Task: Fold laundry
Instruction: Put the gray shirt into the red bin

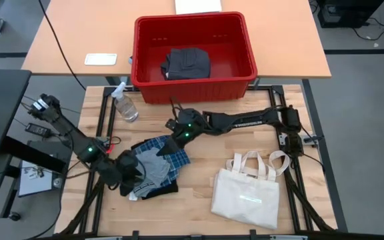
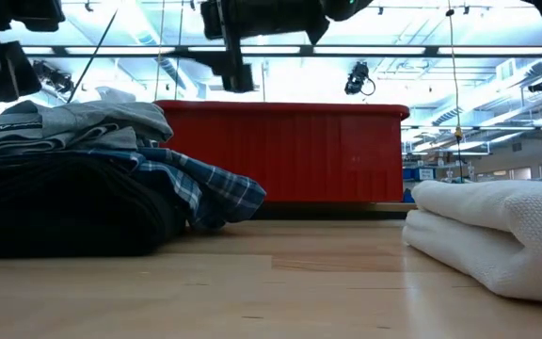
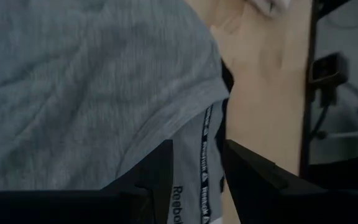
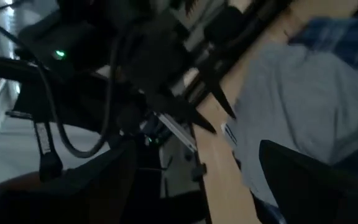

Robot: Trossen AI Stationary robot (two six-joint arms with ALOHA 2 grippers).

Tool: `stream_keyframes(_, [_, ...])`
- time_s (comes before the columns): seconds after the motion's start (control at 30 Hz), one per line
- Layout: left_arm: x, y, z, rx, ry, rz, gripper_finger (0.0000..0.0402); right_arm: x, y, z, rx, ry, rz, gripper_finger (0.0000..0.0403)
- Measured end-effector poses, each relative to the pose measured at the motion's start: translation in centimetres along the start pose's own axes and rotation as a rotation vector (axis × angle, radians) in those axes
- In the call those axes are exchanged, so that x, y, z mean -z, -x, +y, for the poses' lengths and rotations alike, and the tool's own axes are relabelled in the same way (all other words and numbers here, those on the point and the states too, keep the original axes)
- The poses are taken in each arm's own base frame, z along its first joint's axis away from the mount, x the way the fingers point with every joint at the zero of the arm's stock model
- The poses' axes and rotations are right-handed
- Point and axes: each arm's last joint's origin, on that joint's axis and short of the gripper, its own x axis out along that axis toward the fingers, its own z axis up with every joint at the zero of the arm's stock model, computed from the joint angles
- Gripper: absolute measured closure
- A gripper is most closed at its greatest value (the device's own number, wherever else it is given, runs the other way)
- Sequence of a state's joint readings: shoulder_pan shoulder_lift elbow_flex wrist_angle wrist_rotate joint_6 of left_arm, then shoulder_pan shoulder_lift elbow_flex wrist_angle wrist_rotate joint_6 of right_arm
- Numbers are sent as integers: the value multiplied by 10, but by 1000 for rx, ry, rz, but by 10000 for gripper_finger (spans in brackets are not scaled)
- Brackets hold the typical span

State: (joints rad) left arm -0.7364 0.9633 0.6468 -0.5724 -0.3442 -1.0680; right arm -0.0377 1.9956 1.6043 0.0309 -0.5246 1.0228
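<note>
- The laundry sits as a loose heap on the near-left part of the pale wooden slatted table [image 1: 199,167]: a soft light grey jersey garment [image 1: 153,165] on top, a blue-and-white plaid cotton shirt [image 1: 172,154] spilling toward the table's middle, and a black cloth garment [image 1: 157,191] underneath at the near edge.
- A dark grey folded garment [image 1: 186,63] lies apart, inside the red plastic bin [image 1: 144,40] at the table's far side.
- By my judgement the cloth is light, limp and slack; it will drape and bunch, so a hold at a hem or corner, where the fabric is doubled, should grip best. The grey garment's printed band [image 3: 205,155] marks such an edge.
- The left gripper [image 1: 133,168] is low over the heap's left side; in its wrist view the two dark fingers [image 3: 157,174] stand apart, straddling the printed band, not visibly clamped on it.
- The right gripper [image 1: 176,139] hangs over the plaid shirt's far edge, its fingers apart above the cloth, holding nothing I can make out.
- Layers may lift together, so a pinch should take only the top garment.
- Beside the heap: a clear plastic spray bottle [image 1: 124,103] to the far left, and a cream canvas tote bag [image 1: 247,194] with loop handles on the right.
</note>
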Motion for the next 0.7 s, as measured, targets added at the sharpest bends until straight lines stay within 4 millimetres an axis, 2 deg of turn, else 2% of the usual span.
stream_keyframes(0.1, [4,-6,-1,-28,-33,19,258,3,-12,-11,-4,11,26,57])
stream_keyframes(0.17, [4,-10,-3,-24,-32,19,258,7,-21,-27,31,-8,64,57])
stream_keyframes(0.27, [2,-9,-12,67,7,-4,258,11,-31,-46,84,-57,70,57])
stream_keyframes(0.43, [9,-4,-22,144,72,13,258,7,-30,-45,138,-15,-30,57])
stream_keyframes(0.7, [26,-13,-13,-53,108,30,258,-3,-28,-59,254,101,-151,57])
